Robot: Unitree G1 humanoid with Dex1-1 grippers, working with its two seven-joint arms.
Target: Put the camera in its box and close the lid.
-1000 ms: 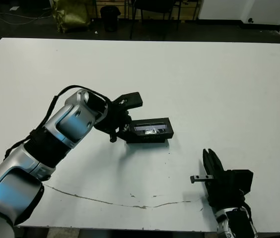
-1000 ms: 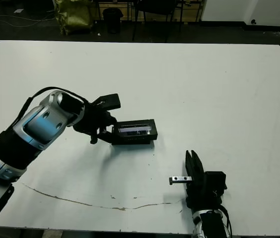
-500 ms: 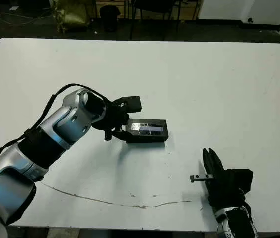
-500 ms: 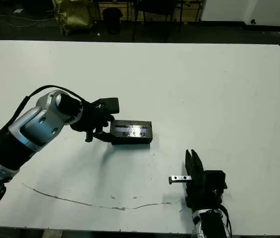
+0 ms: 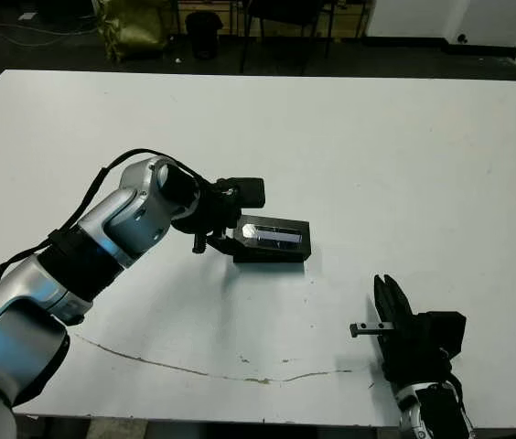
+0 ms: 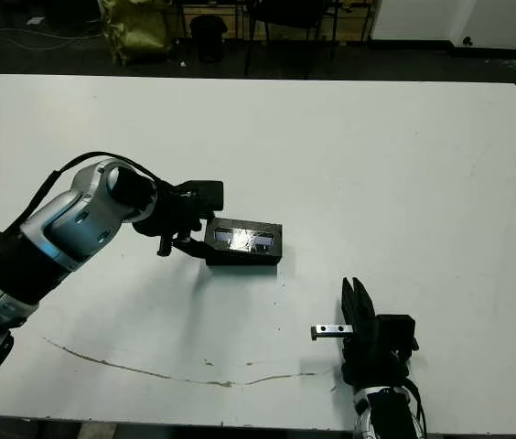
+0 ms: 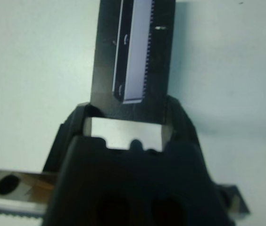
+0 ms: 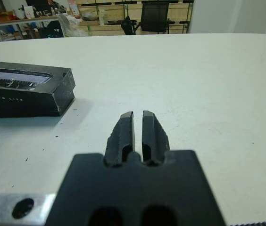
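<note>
While the lid [image 5: 274,236] lay flat on top of the box [image 5: 271,249], the pair formed one low black block near the middle of the white bench [image 5: 404,155]. The lid was a flat black rectangle with a long pale grey strip down its middle, glossy enough to catch a glint of light; the box under it showed black walls with small white lettering and sharp corners. The camera could not be seen anywhere.

The left gripper [image 5: 231,212] sat at the end of the box nearer the robot's left, its black fingers spread to either side of that end; whether they pressed on the box could not be told. Its arm was silver metal with black joints and a looping black cable.

The right gripper [image 8: 137,129] rested well apart from the box, toward the bench's near edge, its two tapered black fingers nearly together with only a thin slit between them, holding nothing.

A thin brown crack-like line [image 5: 194,370] ran along the bench nearer the robot than the box.
</note>
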